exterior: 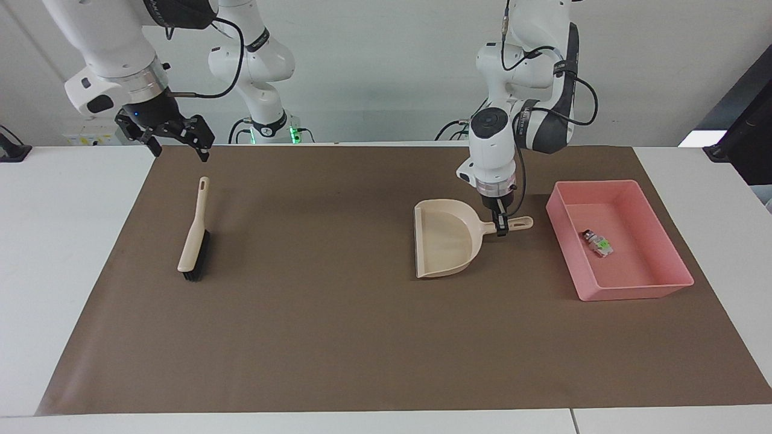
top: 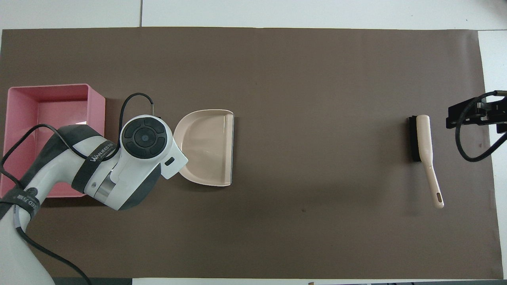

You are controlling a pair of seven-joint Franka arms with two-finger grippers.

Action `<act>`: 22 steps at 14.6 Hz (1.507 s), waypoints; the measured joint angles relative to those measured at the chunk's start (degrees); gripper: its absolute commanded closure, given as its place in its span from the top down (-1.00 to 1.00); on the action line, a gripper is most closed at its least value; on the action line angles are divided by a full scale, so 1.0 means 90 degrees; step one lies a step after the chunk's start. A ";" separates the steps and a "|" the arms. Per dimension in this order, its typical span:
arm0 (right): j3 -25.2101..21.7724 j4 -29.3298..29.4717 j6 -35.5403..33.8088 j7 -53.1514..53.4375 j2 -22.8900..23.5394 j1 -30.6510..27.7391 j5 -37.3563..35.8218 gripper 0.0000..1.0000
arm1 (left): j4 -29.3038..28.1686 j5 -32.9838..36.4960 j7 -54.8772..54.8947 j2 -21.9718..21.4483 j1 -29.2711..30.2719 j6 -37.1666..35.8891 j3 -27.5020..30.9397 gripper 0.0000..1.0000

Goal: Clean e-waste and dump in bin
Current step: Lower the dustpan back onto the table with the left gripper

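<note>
The pink bin (exterior: 633,290) stands at the left arm's end of the table. The e-waste (exterior: 596,243) lies inside it: a white piece with a green tip, and a small dark piece touching it. My left gripper (exterior: 500,228) is shut on the handle of the empty beige dustpan (exterior: 443,238), which is level beside the bin, on the mat or just above it. My right gripper (exterior: 179,137) hangs open and empty above the mat's edge near the brush (exterior: 194,235). In the overhead view my left arm hides the e-waste and part of the bin (top: 23,93).
The beige brush with black bristles (top: 423,146) lies on the brown mat (exterior: 362,337) toward the right arm's end. The dustpan (top: 208,146) has its mouth turned toward the brush. White table borders the mat.
</note>
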 measured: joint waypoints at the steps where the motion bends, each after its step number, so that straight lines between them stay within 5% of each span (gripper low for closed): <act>1: 0.0000 0.0000 0.0003 -0.0020 0.0000 0.0000 -0.0002 0.99 | -0.0005 0.0020 -0.0001 0.0075 -0.0006 0.0080 0.0000 -1.00; 4: -0.0001 0.0033 0.0053 -0.0034 0.0000 -0.0004 -0.0036 0.99 | -0.0005 0.0114 -0.0011 0.0284 -0.0009 0.0211 0.0002 -0.90; 5: -0.0002 0.0051 0.0053 -0.0040 0.0000 -0.0006 -0.0049 0.99 | -0.0004 0.0124 -0.0011 0.0293 -0.0009 0.0216 0.0005 -0.51; 6: -0.0001 0.0061 0.0053 -0.0055 0.0000 -0.0004 -0.0112 0.99 | -0.0003 0.0124 -0.0011 0.0292 -0.0009 0.0216 0.0004 0.98; 12: 0.0076 0.0171 0.0053 -0.0163 -0.0002 -0.0001 -0.0065 0.99 | 0.0148 0.0135 -0.0011 0.0269 -0.0010 0.0036 0.0002 0.98; 18: 0.0098 0.0242 0.0052 -0.0163 -0.0001 -0.0007 0.0077 0.99 | 0.1029 0.0065 -0.0033 0.0051 0.0007 -0.1443 0.0033 0.98; 22: 0.0098 0.0242 0.0052 -0.0162 0.0009 -0.0008 0.0081 0.99 | 0.1079 -0.0743 -0.0091 -0.0221 0.0543 -0.1807 0.0142 0.98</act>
